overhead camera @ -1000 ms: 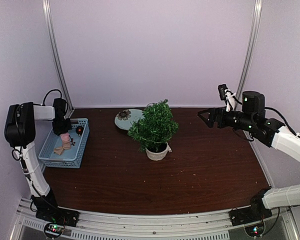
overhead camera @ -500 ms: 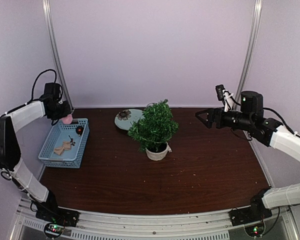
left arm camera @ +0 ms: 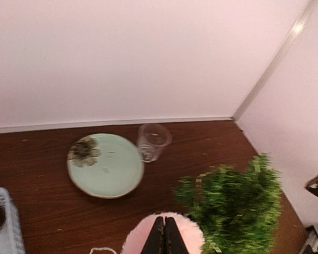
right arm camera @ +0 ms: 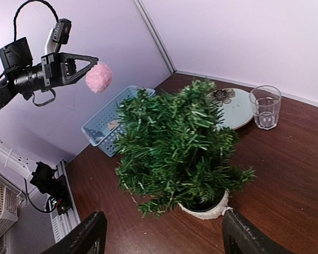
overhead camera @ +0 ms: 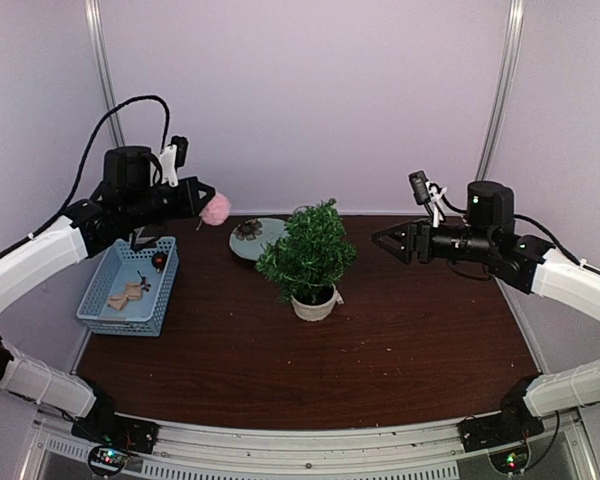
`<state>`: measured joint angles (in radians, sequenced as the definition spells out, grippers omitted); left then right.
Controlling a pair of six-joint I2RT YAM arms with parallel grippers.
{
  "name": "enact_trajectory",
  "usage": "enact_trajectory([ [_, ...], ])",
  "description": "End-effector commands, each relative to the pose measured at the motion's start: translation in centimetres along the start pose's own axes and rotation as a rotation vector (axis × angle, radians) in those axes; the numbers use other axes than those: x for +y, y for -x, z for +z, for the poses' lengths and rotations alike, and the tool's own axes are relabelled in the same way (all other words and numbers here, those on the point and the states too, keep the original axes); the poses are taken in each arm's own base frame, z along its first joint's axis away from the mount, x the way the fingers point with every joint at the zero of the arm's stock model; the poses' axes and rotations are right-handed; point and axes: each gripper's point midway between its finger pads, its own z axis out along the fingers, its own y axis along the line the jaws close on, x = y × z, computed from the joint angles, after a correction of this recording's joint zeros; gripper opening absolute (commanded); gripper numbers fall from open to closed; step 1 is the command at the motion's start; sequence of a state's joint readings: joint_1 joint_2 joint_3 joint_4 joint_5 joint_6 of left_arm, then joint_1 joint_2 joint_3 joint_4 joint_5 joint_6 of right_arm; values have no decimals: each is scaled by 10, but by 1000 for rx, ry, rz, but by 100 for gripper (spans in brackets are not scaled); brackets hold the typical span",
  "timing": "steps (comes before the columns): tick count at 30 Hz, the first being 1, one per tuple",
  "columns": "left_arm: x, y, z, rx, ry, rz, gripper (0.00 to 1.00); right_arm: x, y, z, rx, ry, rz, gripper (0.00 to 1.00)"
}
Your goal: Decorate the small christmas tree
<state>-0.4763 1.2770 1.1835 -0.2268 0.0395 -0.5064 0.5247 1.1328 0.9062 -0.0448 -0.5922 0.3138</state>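
My left gripper pinches a pink pompom in mid-air, and the small christmas tree stands down to its right, well apart. My right gripper hangs spread and empty, with that tree near on its left. I judge this the carrying step: next comes swinging the pompom over and handing it to my right gripper.

From above and behind the arm bases, the top external camera looks down over the dark brown table. The left wrist camera faces down past a fluffy pink ball toward the far wall; the right wrist camera, close in, faces leftward. All share the small dark green christmas tree and round pale green plate.
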Motion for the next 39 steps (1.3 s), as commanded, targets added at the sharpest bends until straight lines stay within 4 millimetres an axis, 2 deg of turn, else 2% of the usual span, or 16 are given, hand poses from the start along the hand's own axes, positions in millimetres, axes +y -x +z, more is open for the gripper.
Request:
enact_trajectory([
  [1,-88,1,-2,-44,-324,-24,0,37,14,5,-24,116,-56,76],
  [4,-140,-7,-3,-46,-493,-25,0,55,14,10,-14,162,-81,75],
  [8,-196,-24,-5,-25,-651,-8,0,75,13,16,0,210,-105,84],
  [12,-231,-38,-4,-6,-738,-3,0,90,9,22,24,254,-106,85],
  [15,-250,-43,-6,-3,-786,0,0,97,4,27,43,272,-101,86],
  [19,-265,-46,-9,7,-845,-18,0,96,-3,32,67,263,-105,83],
  [29,-283,-53,-12,29,-911,-38,0,105,-1,30,57,284,-144,62],
  [34,-283,-57,-9,43,-910,-40,0,107,2,25,48,275,-178,46],
  [39,-285,-60,-8,54,-915,-37,0,103,3,24,53,242,-191,22],
])
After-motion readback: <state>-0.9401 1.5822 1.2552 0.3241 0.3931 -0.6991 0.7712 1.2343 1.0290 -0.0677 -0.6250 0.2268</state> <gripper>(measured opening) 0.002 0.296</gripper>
